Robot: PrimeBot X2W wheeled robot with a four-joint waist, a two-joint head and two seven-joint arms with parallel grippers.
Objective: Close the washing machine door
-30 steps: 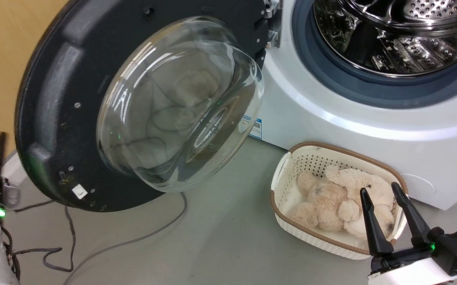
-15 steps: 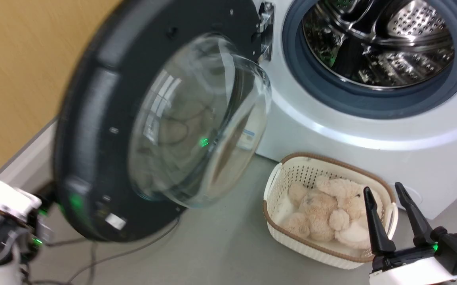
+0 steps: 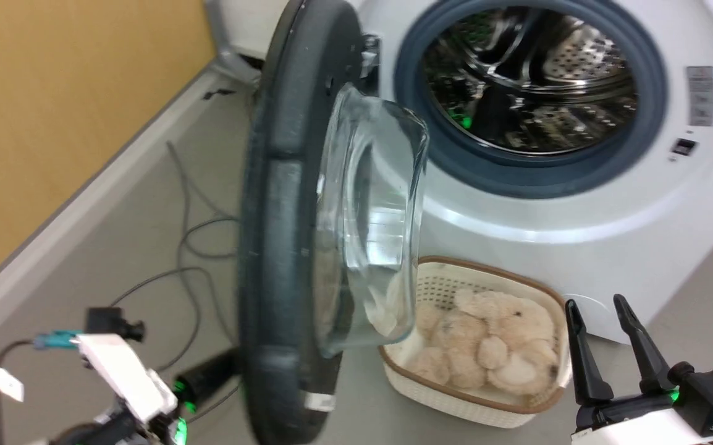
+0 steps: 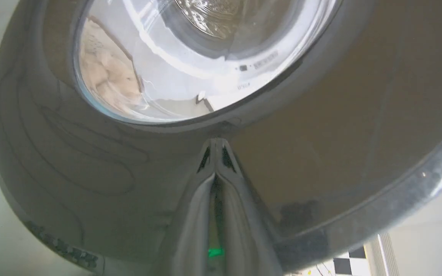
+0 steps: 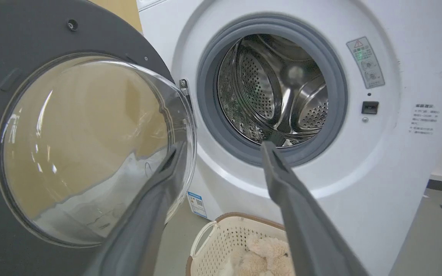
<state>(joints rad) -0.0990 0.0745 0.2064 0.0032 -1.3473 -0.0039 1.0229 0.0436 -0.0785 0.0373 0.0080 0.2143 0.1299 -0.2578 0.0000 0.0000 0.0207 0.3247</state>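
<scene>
Swung round edge-on, the washing machine door (image 3: 273,247), black-rimmed with bulging glass, stands half shut, its glossy face against the left gripper (image 4: 216,145), jaws pinched together, empty; the right gripper (image 3: 594,303) gapes wide, well clear.

Bright, blurry; glare on washing machine door (image 3: 288,235)

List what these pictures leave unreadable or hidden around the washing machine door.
Left gripper: left wrist view; glare on the washing machine door hides whether its shut tips touch it.
Warning label on the washing machine: head view; print too small and blurred.
Basket: right wrist view; cut by the bottom edge, partly behind the open right gripper's finger.
The door's outer face: head view; door stands edge-on.
</scene>
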